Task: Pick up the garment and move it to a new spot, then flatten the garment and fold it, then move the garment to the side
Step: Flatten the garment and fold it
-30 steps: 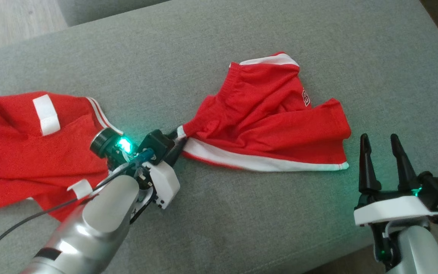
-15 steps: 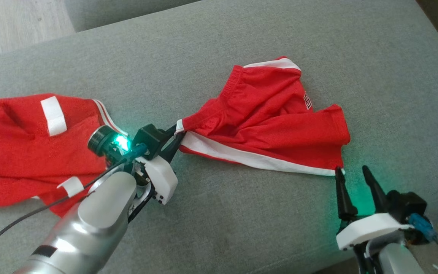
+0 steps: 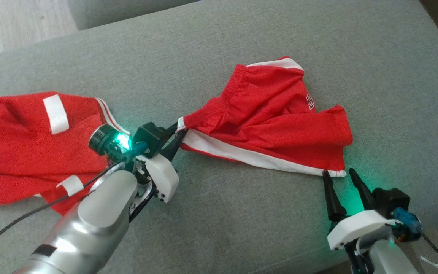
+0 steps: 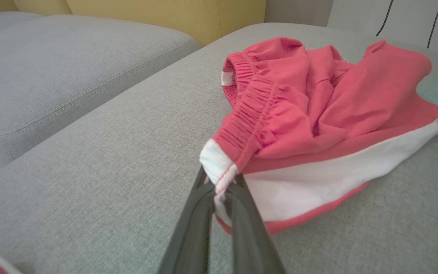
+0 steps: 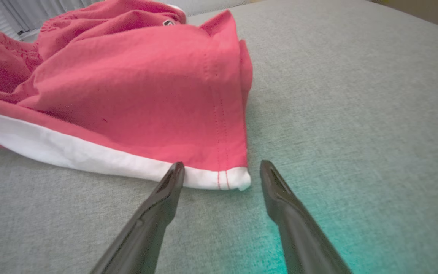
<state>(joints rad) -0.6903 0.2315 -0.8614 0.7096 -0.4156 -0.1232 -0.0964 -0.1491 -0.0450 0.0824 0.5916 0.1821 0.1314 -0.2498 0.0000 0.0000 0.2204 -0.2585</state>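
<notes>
Left gripper (image 4: 221, 187) pinches red shorts (image 4: 318, 99) on couch (image 4: 89, 152).

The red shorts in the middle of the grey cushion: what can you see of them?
The red shorts look like soft sports jersey, with a gathered elastic waistband, a white side stripe and a small badge on one leg. They lie rumpled on the grey cushion. The left gripper is shut on the waistband's white corner; the right gripper is open, with a fingertip on either side of the hem corner.
</notes>
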